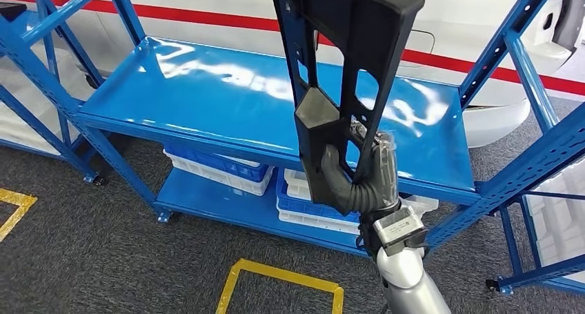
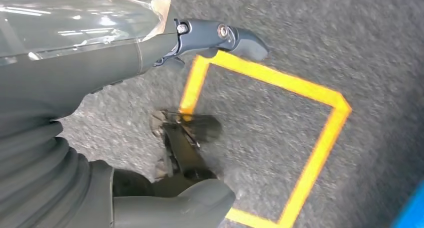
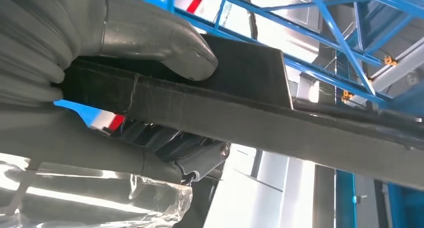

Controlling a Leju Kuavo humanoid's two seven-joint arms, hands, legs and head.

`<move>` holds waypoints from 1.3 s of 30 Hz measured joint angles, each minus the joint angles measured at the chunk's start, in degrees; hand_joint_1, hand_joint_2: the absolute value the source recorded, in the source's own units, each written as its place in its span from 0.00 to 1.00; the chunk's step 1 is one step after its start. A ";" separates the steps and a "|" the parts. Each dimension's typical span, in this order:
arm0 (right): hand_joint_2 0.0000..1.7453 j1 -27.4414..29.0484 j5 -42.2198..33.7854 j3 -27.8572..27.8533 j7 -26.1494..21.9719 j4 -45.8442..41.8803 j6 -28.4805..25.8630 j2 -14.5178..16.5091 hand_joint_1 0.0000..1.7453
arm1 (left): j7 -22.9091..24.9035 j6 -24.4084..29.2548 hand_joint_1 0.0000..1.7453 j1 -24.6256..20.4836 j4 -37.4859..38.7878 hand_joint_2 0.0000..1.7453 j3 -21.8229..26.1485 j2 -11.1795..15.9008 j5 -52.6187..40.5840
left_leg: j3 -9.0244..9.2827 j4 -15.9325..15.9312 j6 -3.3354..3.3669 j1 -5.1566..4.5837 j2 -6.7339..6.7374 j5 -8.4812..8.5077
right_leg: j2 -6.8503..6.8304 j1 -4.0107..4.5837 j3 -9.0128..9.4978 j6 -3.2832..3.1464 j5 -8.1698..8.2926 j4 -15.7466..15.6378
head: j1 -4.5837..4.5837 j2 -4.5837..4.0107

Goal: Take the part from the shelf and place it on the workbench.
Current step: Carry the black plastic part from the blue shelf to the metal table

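A long black plastic part (image 1: 345,72) is held upright by the right hand (image 1: 359,179), which is wrapped around its lower end; the part rises from the hand to the top edge of the head view and widens toward its upper end. The part is seen in front of and above the upper board of a blue metal shelf (image 1: 227,96), and no contact between part and board can be made out. In the right wrist view the part (image 3: 250,112) is seen as a long dark bar running across the picture, with the thick grey thumb (image 3: 170,47) pressed on one face and the darker fingers (image 3: 200,158) closed against the opposite face. On the lower board of the shelf, blue and white trays (image 1: 221,169) are stacked, with a second stack (image 1: 310,203) beside them. The floor is dark grey carpet (image 1: 103,252) marked with yellow tape squares (image 1: 276,272). Behind the shelf, a white surface with a red stripe (image 1: 186,14) is noted. The left hand (image 2: 210,42) is seen hanging over the carpet above a yellow tape square (image 2: 305,87); nothing is held in it, and thumb and fingers are apart.
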 joint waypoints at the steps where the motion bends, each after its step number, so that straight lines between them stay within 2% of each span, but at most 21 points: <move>1: 1.00 0.12 0.07 -0.02 -0.02 0.00 0.06 -0.07 1.00 | -0.01 -0.06 0.00 0.01 -0.01 1.00 0.02 0.01 -0.09 | -0.97 0.03 0.02 -0.11 0.04 0.76 | 0.01 -0.04 -0.21 0.27 -0.86 3.06 | 0.07 -0.01; 3: 1.00 0.31 0.25 -0.05 -0.08 -0.01 0.14 -0.19 1.00 | -0.01 -0.18 0.00 0.01 -0.01 1.00 0.05 0.01 -0.37 | -2.93 0.11 -0.18 -0.21 0.11 2.25 | 0.01 -0.09 1.60 1.50 0.80 4.43 | 0.13 0.00; 5: 1.00 0.35 0.45 -0.13 -0.11 -0.08 0.15 -0.24 1.00 | -0.01 -0.27 0.00 0.00 -0.02 1.00 0.09 -0.01 -0.64 | -4.65 0.31 -0.61 -0.28 0.10 3.65 | 0.00 -0.10 7.19 2.24 2.94 -1.77 | 0.14 0.01; 7: 1.00 0.34 0.68 -0.21 -0.15 -0.34 0.15 -0.23 1.00 | -0.02 -0.32 0.00 0.00 -0.03 1.00 0.13 -0.01 -0.77 | -5.75 0.74 -1.20 -0.46 0.05 4.84 | 0.05 0.19 13.36 1.79 1.91 -10.66 | 0.13 0.01; 9: 1.00 0.36 0.85 -0.27 -0.21 -0.57 0.15 -0.21 1.00 | -0.02 -0.34 0.00 0.00 -0.03 1.00 0.16 0.00 -0.81 | -6.17 0.90 -1.80 -0.49 0.06 6.02 | 0.15 0.63 15.26 0.99 0.74 -14.46 | 0.09 0.00; 11: 1.00 0.51 0.92 -0.37 -0.23 -0.61 0.15 -0.23 1.00 | -0.02 -0.34 0.00 0.08 -0.01 1.00 0.16 0.06 -0.83 | -6.59 1.09 -2.41 -0.26 -0.07 6.18 | 0.07 0.13 14.24 0.02 1.50 -14.18 | 0.01 0.00; 12: 1.00 0.60 0.98 -0.40 -0.23 -0.61 0.15 -0.22 1.00 | -0.01 -0.34 0.00 0.13 0.00 1.00 0.16 0.08 -0.84 | -7.03 2.14 -2.73 -0.11 -0.18 4.52 | -0.05 -0.16 13.68 -0.62 2.12 -14.11 | -0.08 -0.01; 15: 1.00 0.70 1.31 -0.42 -0.25 -0.61 0.19 -0.14 1.00 | 0.01 -0.39 0.00 0.19 0.01 1.00 0.16 0.10 -1.09 | -8.98 11.33 -3.60 0.35 -0.35 -4.62 | -0.35 -0.14 11.47 -1.96 4.33 -13.95 | -0.46 -0.01; 16: 1.00 0.72 1.47 -0.42 -0.26 -0.61 0.20 -0.13 1.00 | 0.01 -0.43 0.00 0.17 0.01 1.00 0.16 0.10 -1.24 | -9.35 14.83 -3.82 0.45 -0.35 -6.03 | -0.38 0.01 10.63 -2.02 4.97 -13.82 | -0.52 -0.01; 18: 1.00 0.81 1.76 -0.42 -0.27 -0.61 0.25 -0.12 1.00 | 0.02 -0.49 0.00 0.13 0.01 1.00 0.16 0.10 -1.60 | -8.08 17.49 -4.04 0.64 -0.34 -4.49 | -0.39 0.14 8.75 -1.86 6.11 -13.38 | -0.54 0.00; 19: 1.00 0.86 1.90 -0.42 -0.28 -0.62 0.27 -0.12 1.00 | 0.02 -0.48 0.00 0.12 0.01 1.00 0.16 0.10 -1.76 | -6.00 15.83 -4.07 0.75 -0.29 -2.85 | -0.41 0.12 7.88 -1.69 6.54 -13.14 | -0.55 0.00; 21: 1.00 0.94 2.18 -0.43 -0.28 -0.74 0.39 -0.06 1.00 | 0.03 -0.38 0.00 -0.03 -0.02 1.00 0.16 0.10 -2.02 | -0.06 8.21 -3.95 0.75 0.47 -2.22 | -0.68 0.24 6.74 -1.28 7.29 -12.68 | -0.57 0.01; 23: 1.00 0.84 2.50 -0.44 -0.28 -0.97 0.69 0.02 1.00 | 0.03 -0.32 0.00 -0.36 -0.06 1.00 0.16 0.10 -2.13 | 3.61 2.13 -3.23 0.33 1.16 -3.95 | -1.20 0.50 6.24 -0.66 7.86 -12.44 | -0.53 0.01; 25: 1.00 0.69 2.93 -0.41 -0.28 -1.11 0.95 0.05 1.00 | 0.04 -0.33 0.00 -0.54 -0.08 1.00 0.16 0.12 -2.40 | 3.87 0.56 -2.00 -0.10 0.79 -4.18 | -1.80 0.58 5.94 0.07 8.42 -12.42 | -0.47 0.00; 27: 1.00 0.64 3.39 -0.37 -0.26 -1.20 1.00 0.02 1.00 | 0.07 -0.39 0.00 -0.50 -0.08 1.00 0.16 0.14 -2.68 | 3.27 0.10 -0.70 -0.15 0.31 -3.13 | -1.68 0.50 4.83 0.28 7.41 -10.77 | -0.41 -0.01; 29: 1.00 0.67 3.69 -0.36 -0.22 -1.33 1.00 -0.09 1.00 | 0.09 -0.55 0.00 -0.52 -0.09 1.00 0.17 0.23 -2.80 | 2.23 -0.11 0.18 -0.10 -0.13 -1.98 | -0.90 0.40 2.19 -0.24 3.72 -4.93 | -0.30 0.00; 32: 1.00 1.00 3.98 -0.35 -0.17 -1.40 1.00 -0.22 1.00 | 0.10 -0.74 0.00 -0.54 -0.08 1.00 0.17 0.41 -2.90 | 0.40 -0.02 0.27 -0.20 -1.17 -0.65 | -0.36 0.33 -0.55 -0.41 -0.56 3.88 | -0.19 0.00; 34: 1.00 1.27 4.16 -0.33 -0.17 -1.40 1.00 -0.25 1.00 | 0.09 -0.79 0.00 -0.54 -0.08 1.00 0.16 0.43 -2.91 | -0.46 0.05 -0.03 -0.22 -2.06 0.07 | -0.01 0.25 2.57 0.35 0.63 0.27 | -0.16 0.01; 36: 1.00 1.35 4.33 -0.26 -0.17 -1.41 1.00 -0.25 1.00 | 0.08 -0.83 0.00 -0.57 -0.09 1.00 0.17 0.43 -2.91 | -1.07 0.33 -0.50 -0.35 -2.94 0.56 | 1.65 0.06 7.81 0.88 2.86 -8.23 | -0.14 0.00; 37: 1.00 1.37 4.39 -0.23 -0.18 -1.42 1.00 -0.25 1.00 | 0.05 -0.84 0.00 -0.61 -0.10 1.00 0.17 0.44 -2.91 | -1.40 0.53 -0.78 -0.44 -3.35 0.76 | 2.39 -0.02 9.51 0.82 3.54 -11.18 | -0.20 0.01; 39: 1.00 1.55 4.59 -0.20 -0.26 -1.41 1.02 -0.25 1.00 | -0.04 -0.85 0.00 -0.61 -0.09 1.00 0.17 0.45 -2.91 | -2.15 0.87 -1.46 -0.54 -4.11 1.26 | 2.80 0.07 10.27 0.33 3.91 -12.98 | -0.24 0.01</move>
